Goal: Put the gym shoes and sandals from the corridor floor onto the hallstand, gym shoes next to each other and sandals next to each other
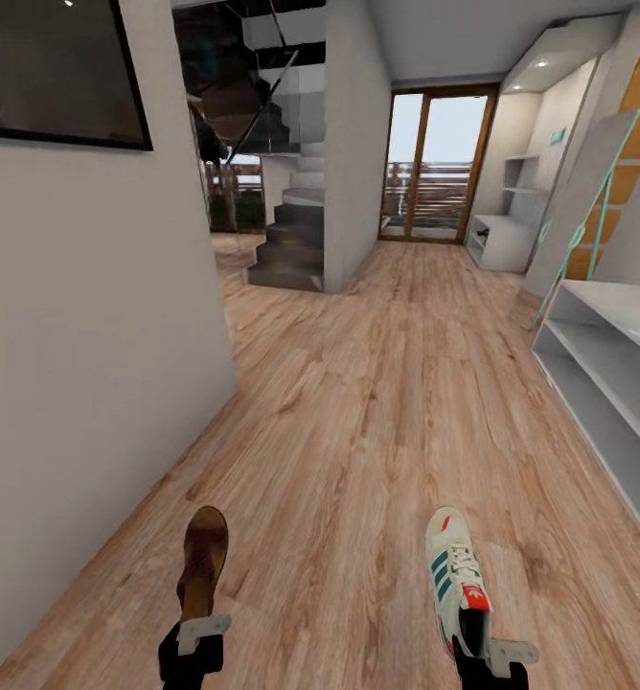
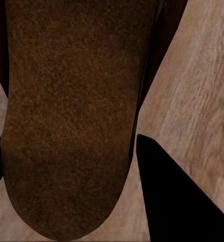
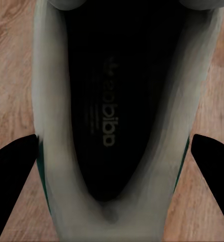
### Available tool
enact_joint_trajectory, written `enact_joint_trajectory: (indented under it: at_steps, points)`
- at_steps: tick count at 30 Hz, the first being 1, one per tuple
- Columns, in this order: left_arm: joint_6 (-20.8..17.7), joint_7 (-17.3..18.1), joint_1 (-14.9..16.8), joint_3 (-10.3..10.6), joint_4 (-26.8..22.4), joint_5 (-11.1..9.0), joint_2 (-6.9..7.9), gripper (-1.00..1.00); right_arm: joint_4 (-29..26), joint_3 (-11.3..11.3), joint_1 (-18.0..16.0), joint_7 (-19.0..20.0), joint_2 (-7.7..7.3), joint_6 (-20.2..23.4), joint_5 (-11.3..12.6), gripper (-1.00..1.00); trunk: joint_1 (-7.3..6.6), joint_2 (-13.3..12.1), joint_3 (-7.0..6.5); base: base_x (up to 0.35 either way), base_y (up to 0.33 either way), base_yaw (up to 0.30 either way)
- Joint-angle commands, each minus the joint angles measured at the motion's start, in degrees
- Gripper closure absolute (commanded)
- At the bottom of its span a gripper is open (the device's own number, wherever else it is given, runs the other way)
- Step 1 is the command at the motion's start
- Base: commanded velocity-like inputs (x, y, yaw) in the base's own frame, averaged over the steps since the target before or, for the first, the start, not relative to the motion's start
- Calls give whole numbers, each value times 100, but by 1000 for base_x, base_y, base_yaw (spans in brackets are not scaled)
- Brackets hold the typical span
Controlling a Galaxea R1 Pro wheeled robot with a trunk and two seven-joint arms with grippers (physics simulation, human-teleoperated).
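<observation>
My left gripper is shut on the heel end of one dark brown sandal, held over the corridor floor with its toe pointing away. In the left wrist view the sandal's dark brown footbed sits between the dark fingers. My right gripper is shut on the heel of one white gym shoe with green stripes and a red patch. The right wrist view looks into the shoe's opening. The hallstand, with wall shelves above it, stands far down the corridor on the right. The other sandal and gym shoe are out of view.
A similar low white unit with open compartments runs along the near right wall. A grey wall is close on my left. A staircase and a glass door lie ahead.
</observation>
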State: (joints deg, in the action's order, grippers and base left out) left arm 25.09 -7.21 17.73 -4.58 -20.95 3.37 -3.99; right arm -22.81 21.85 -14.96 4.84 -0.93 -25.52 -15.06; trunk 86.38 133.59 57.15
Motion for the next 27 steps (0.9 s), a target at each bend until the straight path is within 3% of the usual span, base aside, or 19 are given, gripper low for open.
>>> enact_joint_trajectory:
  at_steps: [1, 13, 27]
  points:
    - [13, -8, 2, -36, -1, 58, -7, 100, 5, 48, -7, 43, 1, -23, -24, 100, 2, 2, 5, 330, 0, -300]
    - [13, -8, 2, -42, -3, 58, -11, 100, 10, 48, -7, 36, 10, -23, -28, 100, 2, 2, 5, 333, 0, -293]
    - [13, -11, 3, -42, 6, 58, -6, 100, 137, 40, -7, 51, -11, -6, -41, 100, 2, 2, 5, 336, 0, -33]
